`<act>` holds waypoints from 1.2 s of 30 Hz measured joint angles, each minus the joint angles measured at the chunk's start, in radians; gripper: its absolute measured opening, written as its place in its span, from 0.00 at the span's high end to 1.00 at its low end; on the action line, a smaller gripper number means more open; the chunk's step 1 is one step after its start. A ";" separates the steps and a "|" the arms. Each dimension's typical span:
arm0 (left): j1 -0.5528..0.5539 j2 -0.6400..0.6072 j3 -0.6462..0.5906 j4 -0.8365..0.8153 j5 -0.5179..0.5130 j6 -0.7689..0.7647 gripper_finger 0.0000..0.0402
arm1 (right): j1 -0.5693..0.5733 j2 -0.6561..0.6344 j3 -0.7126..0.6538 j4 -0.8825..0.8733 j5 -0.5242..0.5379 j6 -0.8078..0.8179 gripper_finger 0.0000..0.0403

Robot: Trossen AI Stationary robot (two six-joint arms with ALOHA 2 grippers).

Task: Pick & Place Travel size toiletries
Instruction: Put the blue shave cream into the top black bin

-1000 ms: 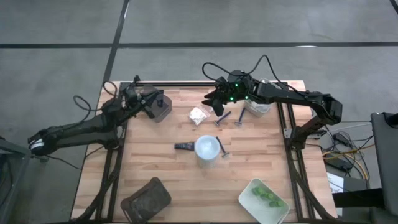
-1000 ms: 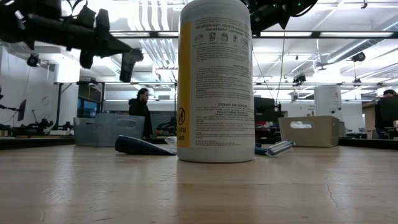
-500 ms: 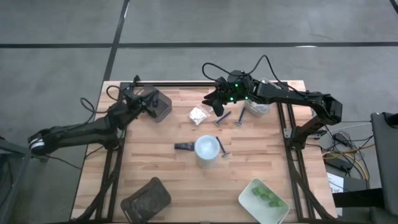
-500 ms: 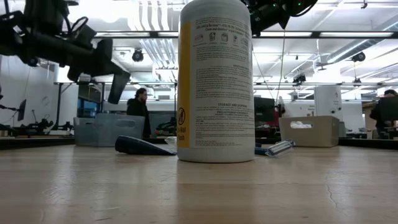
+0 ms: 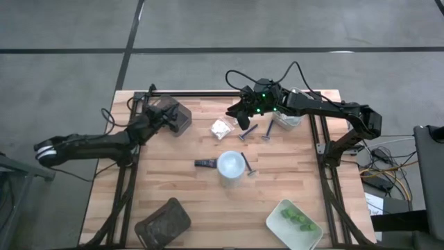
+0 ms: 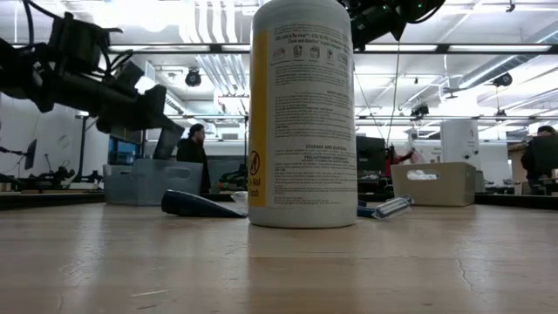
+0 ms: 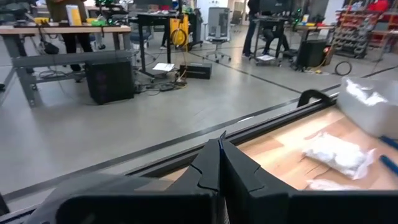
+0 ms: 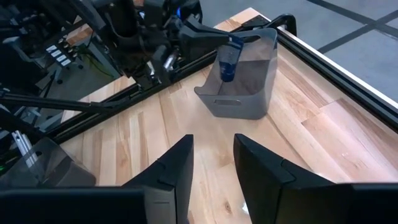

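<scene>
Two dark arms work over a desk [image 5: 173, 170] of pale wooden planks with visible grain.

Near the front edge sit two trays. A dark brown rectangular tray [image 5: 163, 221] with a mottled inside lies toward the front left corner. A pale tray [image 5: 276, 221] with rounded corners, toward the front right corner, holds small green pieces [image 5: 297, 219].

At the middle of the desk a cylindrical bottle [image 5: 231, 167] stands upright, its long axis vertical. It has a white cap and a yellow stripe down its printed label. A short dark tube [image 5: 204, 164] lies flat just beside it, its length running toward the desk's left edge. A thin razor [image 5: 248, 167] lies on the bottle's other side, slanting toward the front right.

Farther back, a small white lumpy packet [image 5: 221, 128] rests on the wood. Beside it lie two more razors [image 5: 257, 131] with dark blue handles, both slanted.

The right gripper [image 5: 240, 112] hovers over this group, its fingers [image 8: 171, 168] parted with nothing between them.

Toward the back left corner stands a smooth grey bin [image 5: 179, 118] with a tube hanging over it. The left gripper [image 5: 161, 114] is at this bin, its fingers [image 7: 211, 163] closed on the tube. A clear bin [image 5: 286, 119] sits near the back right corner.
</scene>
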 joint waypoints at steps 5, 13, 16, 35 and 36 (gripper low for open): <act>0.025 0.094 -0.005 0.077 0.000 0.010 0.98 | 0.000 0.000 0.000 0.000 0.000 0.003 0.76; 0.058 0.254 -0.005 0.300 0.053 0.036 0.99 | 0.000 0.000 0.000 0.002 0.008 0.052 0.81; 0.066 0.312 -0.005 0.362 0.086 0.043 0.98 | 0.000 0.000 0.000 0.002 0.008 0.053 0.83; 0.082 0.609 0.081 0.574 0.300 0.140 0.98 | 0.000 0.000 0.000 0.002 0.008 0.053 0.81; 0.082 0.618 0.087 0.575 0.301 0.141 0.98 | 0.000 0.000 0.000 0.002 0.008 0.053 0.81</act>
